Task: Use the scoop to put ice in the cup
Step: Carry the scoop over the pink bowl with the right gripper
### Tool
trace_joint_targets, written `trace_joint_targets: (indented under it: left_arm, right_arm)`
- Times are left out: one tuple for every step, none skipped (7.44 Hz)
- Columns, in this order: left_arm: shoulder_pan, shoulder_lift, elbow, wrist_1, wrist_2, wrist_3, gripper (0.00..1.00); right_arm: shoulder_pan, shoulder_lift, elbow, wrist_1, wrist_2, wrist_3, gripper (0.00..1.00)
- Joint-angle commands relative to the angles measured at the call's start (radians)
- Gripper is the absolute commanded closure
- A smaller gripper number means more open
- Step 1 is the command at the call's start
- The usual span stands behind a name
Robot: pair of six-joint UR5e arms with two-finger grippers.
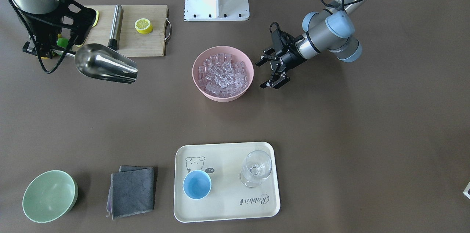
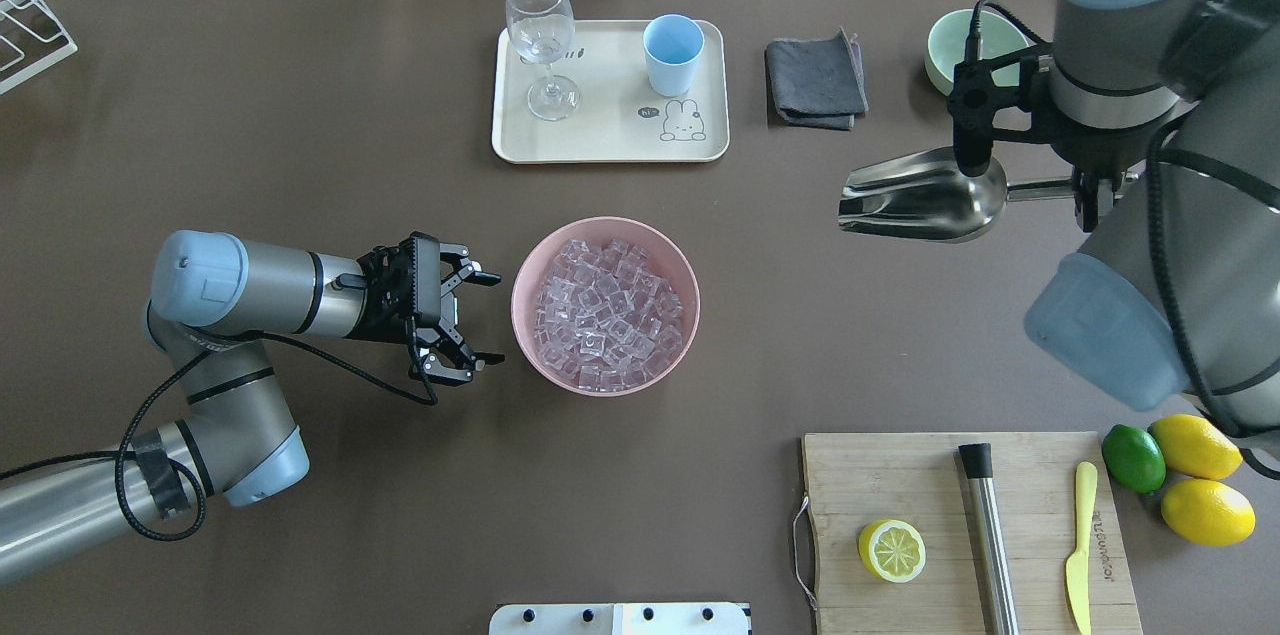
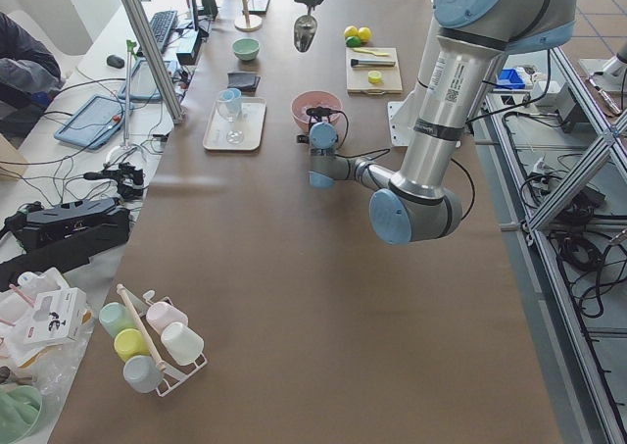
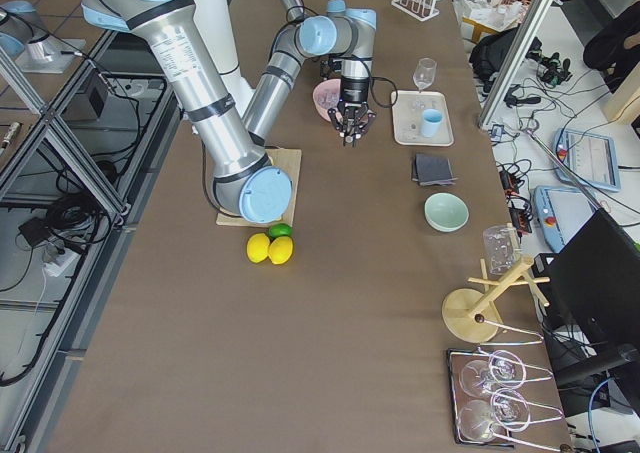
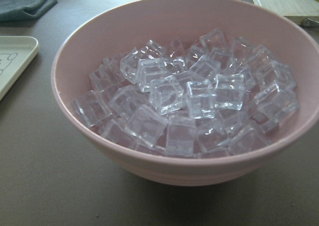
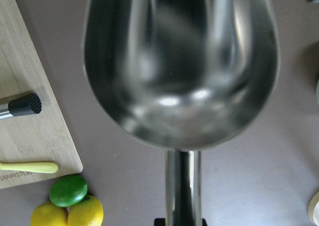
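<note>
the empty shiny steel scoop (image 2: 925,200), clamped by the right fingers (image 2: 1086,207), must next be dipped into the clear ice cubes (image 2: 605,315); the left fingers (image 2: 455,355) are spread wide, empty.

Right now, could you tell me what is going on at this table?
The right pincer holds the empty scoop by its handle, in the air away from the pink bowl. The left pincer is open beside that bowl, which is full of ice. The cup on the tray holds no ice yet.
</note>
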Motion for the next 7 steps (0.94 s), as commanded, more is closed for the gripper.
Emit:
trace_joint_targets:
  left_arm:
    - [-0.008, -0.076, 0.095, -0.004, -0.009, -0.052, 0.02]
    - [-0.007, -0.09, 0.109, -0.004, -0.014, -0.052, 0.02]
    - [-0.004, -0.093, 0.111, -0.004, -0.019, -0.052, 0.02]
    - [0.003, -0.108, 0.119, -0.004, -0.026, -0.054, 0.02]
    - [0.013, -0.117, 0.123, -0.004, -0.038, -0.054, 0.02]
    - [0.013, -0.119, 0.123, -0.006, -0.057, -0.054, 0.02]
    - [0.013, -0.119, 0.123, -0.01, -0.059, -0.054, 0.02]
  right_arm:
    - [-0.054, 0.186, -0.14, -0.123, -0.059, -0.041, 1.0]
    - [-0.063, 0.241, -0.185, -0.144, -0.061, -0.046, 1.0]
    - [-0.083, 0.292, -0.232, -0.167, -0.067, -0.046, 1.0]
    - [-0.114, 0.32, -0.243, -0.18, -0.086, -0.046, 1.0]
    - [-0.126, 0.346, -0.245, -0.209, -0.087, -0.047, 1.0]
    - [-0.157, 0.381, -0.263, -0.235, -0.096, -0.046, 1.0]
    - [-0.183, 0.39, -0.269, -0.243, -0.116, -0.043, 1.0]
